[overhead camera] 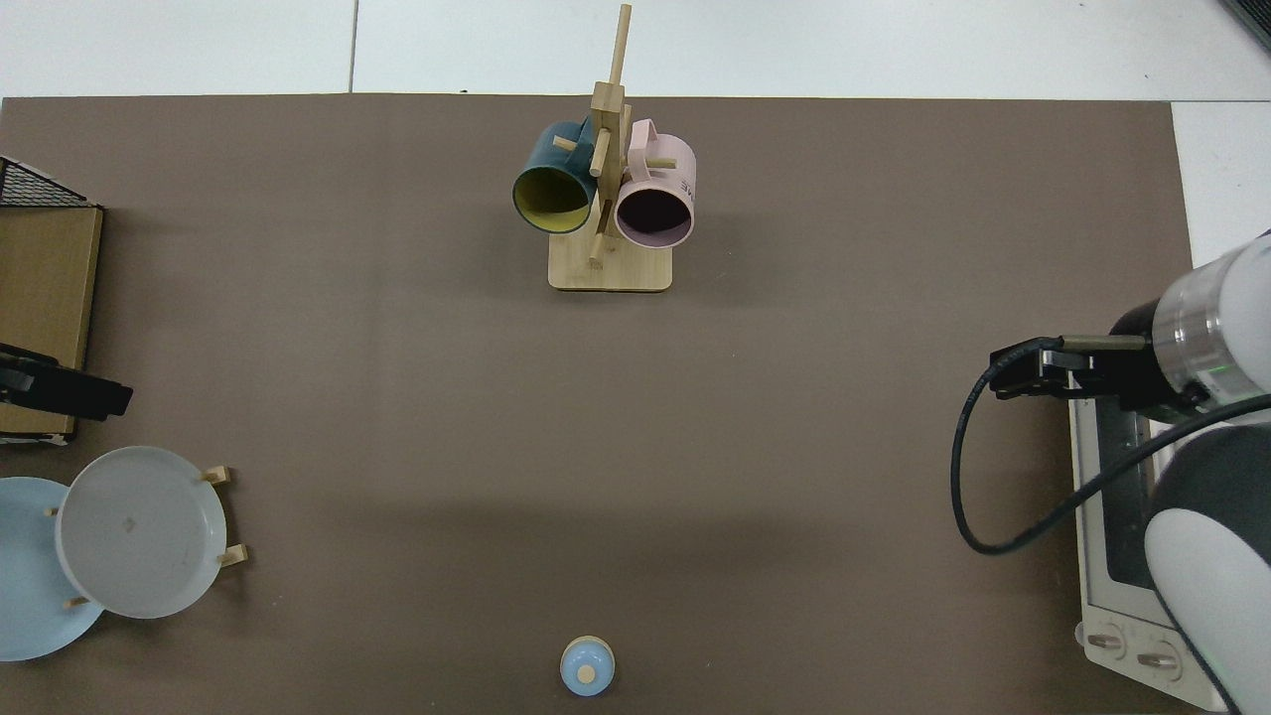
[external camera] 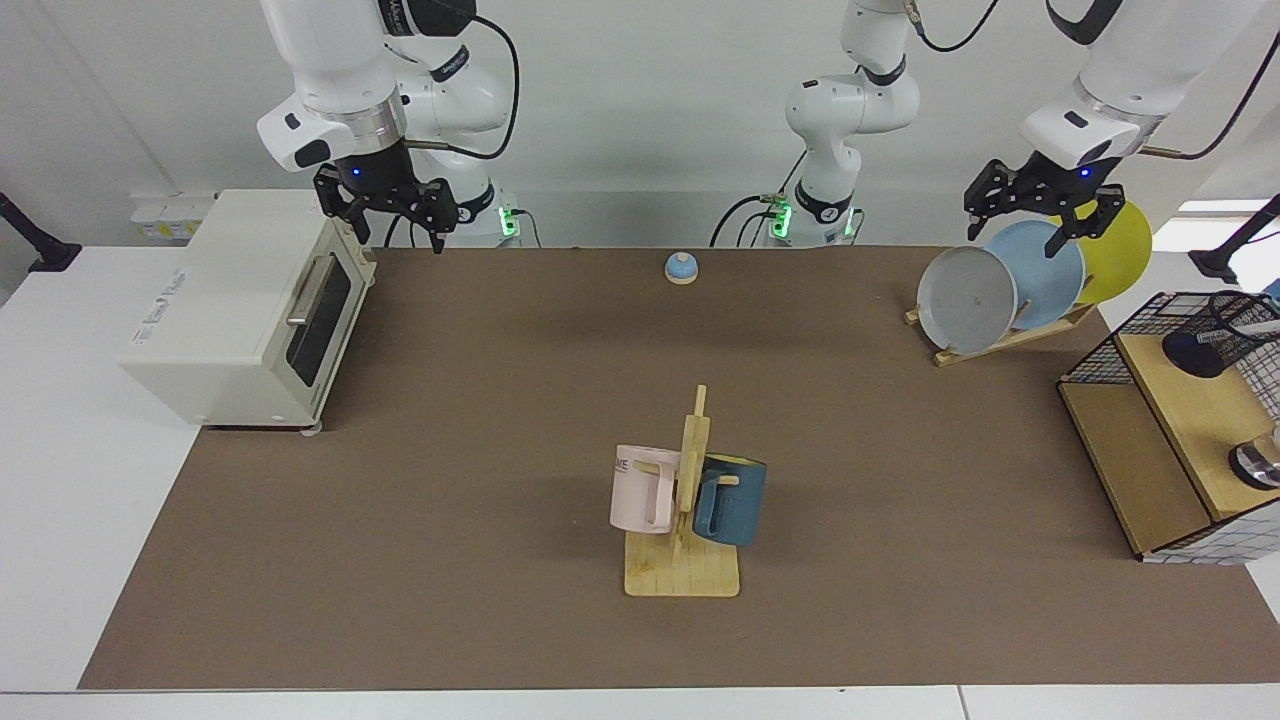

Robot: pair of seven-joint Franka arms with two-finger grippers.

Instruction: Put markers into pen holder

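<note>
The pen holder (external camera: 1218,338), a black mesh cup with a solid round base, sits on top of the wood shelf at the far right of the facing view. A white marker (external camera: 1256,327) barrel shows at its mouth, cut off by the view's edge. My left gripper (external camera: 1036,214) hangs open and empty above the plate rack, well away from the holder; in the top view it is a dark shape, the left gripper (overhead camera: 62,391), at the left edge. My right gripper (external camera: 394,226) waits open above the toaster oven's front corner. The holder is out of the top view.
A white toaster oven (external camera: 240,310) stands at the facing view's left. A mug tree (external camera: 686,500) with a pink and a blue mug is in the middle. A plate rack (external camera: 1010,335) holds three plates by the wire-and-wood shelf (external camera: 1140,450). A blue bell (external camera: 681,267) sits at the back.
</note>
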